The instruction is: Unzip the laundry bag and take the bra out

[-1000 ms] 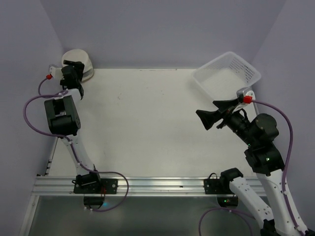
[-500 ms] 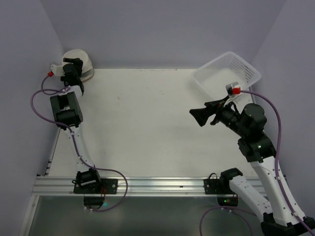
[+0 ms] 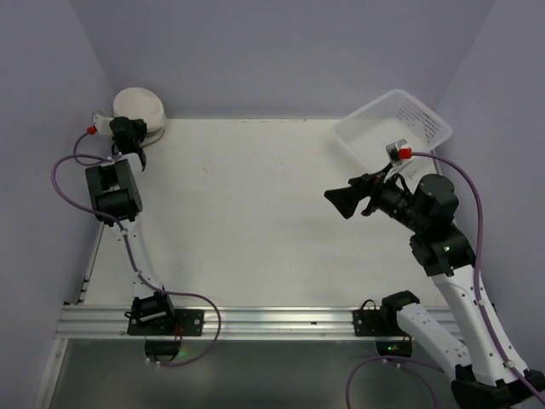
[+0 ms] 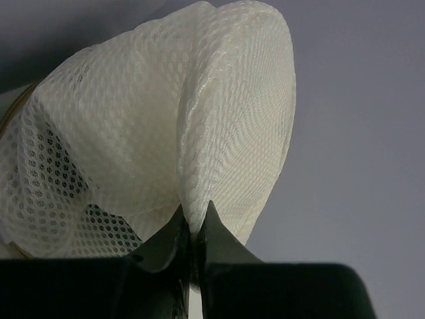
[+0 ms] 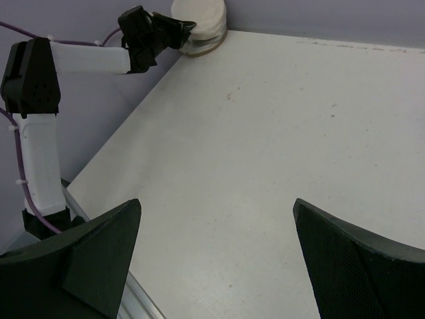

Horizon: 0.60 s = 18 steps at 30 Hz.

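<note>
Where the left claw (image 4: 192, 229) met the laundry bag (image 4: 219, 113), its jaws were clamped together on a raised fold of white mesh, with the bag directly ahead in the corner of the counter (image 3: 255, 213). The right claw (image 5: 216, 209) gaped wide, the bag well ahead-left. Bag round, tan-rimmed; bra not visible.

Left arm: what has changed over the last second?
The left fingers pushed further into the far-left corner and closed, pinching a fold of mesh on the laundry bag. The right fingers drifted slightly left, open as before. The bag stays in its corner, and the basket has not moved.
</note>
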Each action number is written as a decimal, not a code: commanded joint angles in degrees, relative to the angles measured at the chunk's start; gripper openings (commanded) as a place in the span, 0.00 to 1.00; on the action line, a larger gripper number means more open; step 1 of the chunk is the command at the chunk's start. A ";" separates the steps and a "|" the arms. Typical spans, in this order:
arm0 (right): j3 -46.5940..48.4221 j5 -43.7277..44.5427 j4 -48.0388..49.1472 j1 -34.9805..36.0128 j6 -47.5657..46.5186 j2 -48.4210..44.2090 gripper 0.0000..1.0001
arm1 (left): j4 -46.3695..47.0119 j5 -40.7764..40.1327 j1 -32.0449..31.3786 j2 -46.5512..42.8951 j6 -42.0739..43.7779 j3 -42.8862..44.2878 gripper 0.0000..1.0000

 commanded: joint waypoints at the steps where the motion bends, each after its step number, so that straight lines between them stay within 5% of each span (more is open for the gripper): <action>1: 3.00 -2.87 -0.22 0.08 -1.04 -0.70 0.99 | 1.72 5.12 0.30 -11.71 6.32 -6.66 0.00; 5: 3.44 -4.89 -1.19 0.08 -2.62 -1.41 0.99 | -8.63 6.97 -0.66 -19.91 15.69 -10.55 0.00; 11: 2.22 -9.81 -1.19 0.08 -3.68 -3.25 0.99 | -25.60 -1.10 -1.99 -34.06 32.30 -16.01 0.00; 18: -1.39 -12.89 -0.39 0.08 -2.63 -6.42 0.99 | -38.97 -24.45 -10.93 -45.41 54.99 -20.48 0.00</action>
